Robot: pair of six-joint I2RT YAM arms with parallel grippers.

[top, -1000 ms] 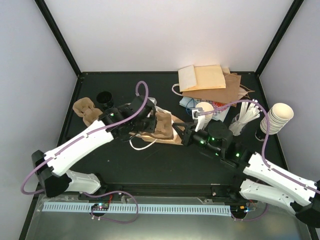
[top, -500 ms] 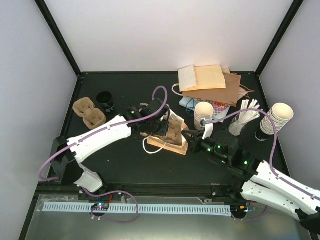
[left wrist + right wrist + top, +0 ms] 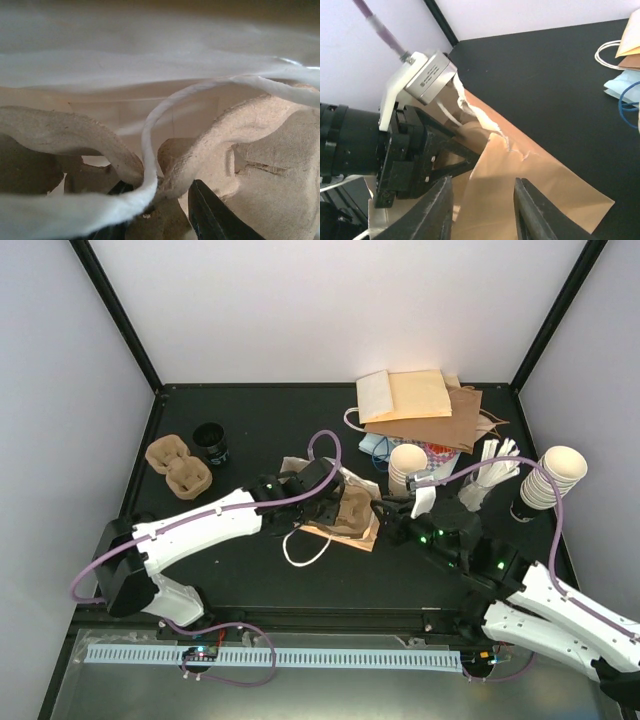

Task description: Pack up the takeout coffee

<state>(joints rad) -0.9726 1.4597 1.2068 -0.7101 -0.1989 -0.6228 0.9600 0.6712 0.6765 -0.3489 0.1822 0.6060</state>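
Takeout coffee (image 3: 210,441): a small cup with a black lid, standing up straight at the back left of the desk (image 3: 250,410), just beside the spare pulp trays (image 3: 178,465). Not in any bag yet, and touched by nothing. Long way of the cup: straight up and down, so probably best grabbed from the side. Moving from the cup toward the middle of the desk: the brown paper bag (image 3: 545,180), standing upright, with a pulp tray (image 3: 260,130) partly inside. At the bag's open end, the left jaws, pinching a ridge of that tray, with a white string handle (image 3: 150,145) lying across the same spot. On the other side of the bag, the right jaws, spread apart, with the bag's paper edge in the gap but not squeezed. Well apart from both pairs, the cup: back and to the left of the left jaws, and much farther from the right jaws. Nearer by far: the left arm (image 3: 200,525). Probably must let go of the tray first, then reach back and left. Easy to tip the cup with a bump from the side.
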